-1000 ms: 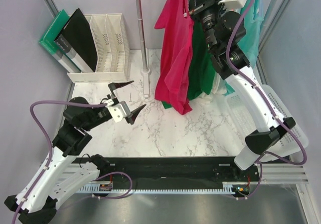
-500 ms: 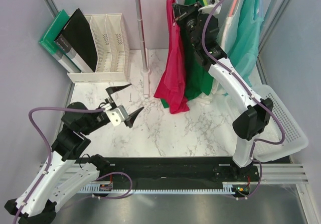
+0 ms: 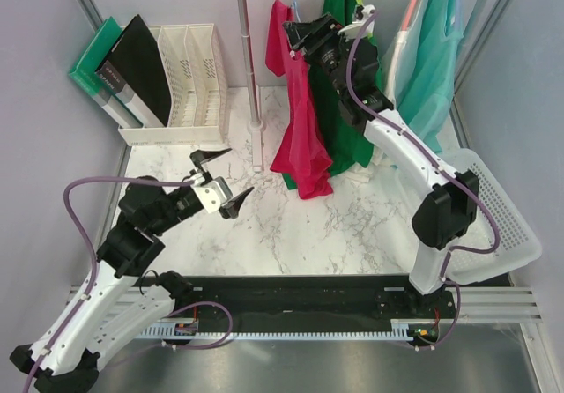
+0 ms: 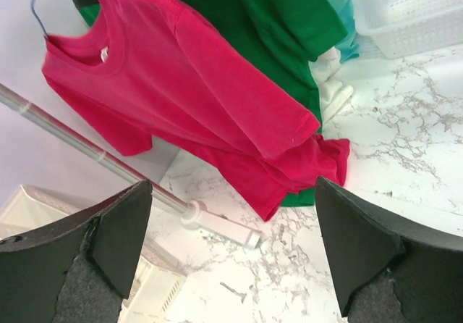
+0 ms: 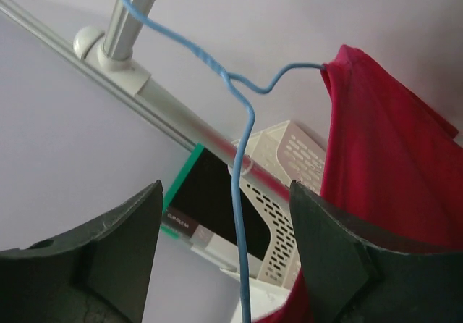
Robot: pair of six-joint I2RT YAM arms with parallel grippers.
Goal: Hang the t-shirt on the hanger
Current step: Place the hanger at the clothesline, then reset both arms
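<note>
Right gripper (image 5: 226, 191), jaws parted and empty, straddles one arm of the hanger (image 5: 228, 81) below the rail (image 5: 165, 100), the t-shirt (image 3: 300, 120) hanging lengthwise just below; left gripper (image 3: 240, 169), wide open and empty, sits well apart.

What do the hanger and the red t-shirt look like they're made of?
The hanger: thin wire with a smooth light-blue coat, probably painted or plastic-coated metal; its neck is twisted around itself.
The t-shirt: soft, matte crimson knit, likely cotton; it drapes in loose folds and shows stitched hems.
</note>
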